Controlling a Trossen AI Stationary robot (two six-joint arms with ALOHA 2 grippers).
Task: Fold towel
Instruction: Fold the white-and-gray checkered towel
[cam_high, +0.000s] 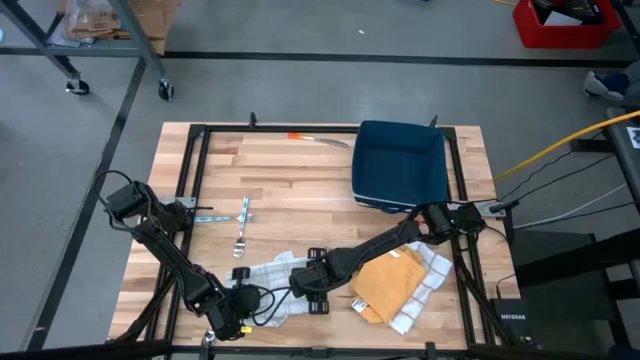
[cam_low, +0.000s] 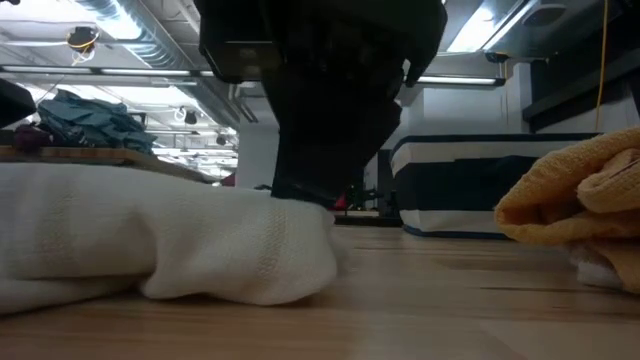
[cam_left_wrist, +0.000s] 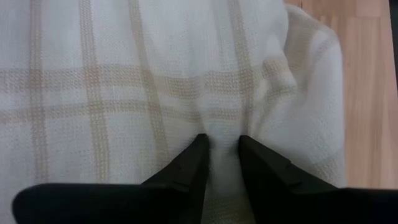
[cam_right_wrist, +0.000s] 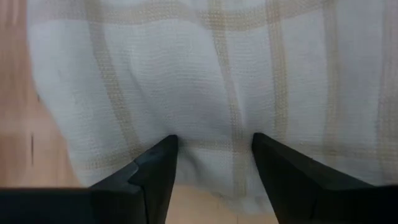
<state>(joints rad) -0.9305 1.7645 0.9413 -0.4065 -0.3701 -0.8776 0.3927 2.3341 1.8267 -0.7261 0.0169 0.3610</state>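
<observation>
We log the table (cam_high: 300, 170) from the high view, left to right, taking its centre as the dial. Towards 9 o'clock lie two utensils (cam_high: 242, 222), one with a teal handle, close together and crossing. The left arm runs from the left edge down to about 7 o'clock, where the left gripper (cam_high: 243, 300) sits at the left end of the towel (cam_high: 268, 275). In the left wrist view its fingers (cam_left_wrist: 186, 171) are nearly together with a fold of the towel (cam_left_wrist: 124, 93) pinched between them. The towel, white with tan checks, lies bunched at about 6 o'clock near the front edge. The right gripper (cam_high: 312, 290) is at the towel's right end, its arm reaching in from 3 o'clock. In the right wrist view its fingers (cam_right_wrist: 155, 165) stand spread, tips on the towel's (cam_right_wrist: 205, 74) edge with cloth bridging the gap; we cannot tell whether they actually hold it. The low view shows the towel (cam_low: 160, 240) heaped on the wood with a dark gripper body above it. At 5 o'clock an orange cloth (cam_high: 390, 282) lies over a second checked cloth (cam_high: 425, 290). At about 1 o'clock sits a dark blue bin (cam_high: 400, 165), with a knife (cam_high: 318, 139) just left of it, near 12 o'clock by the back rail.
</observation>
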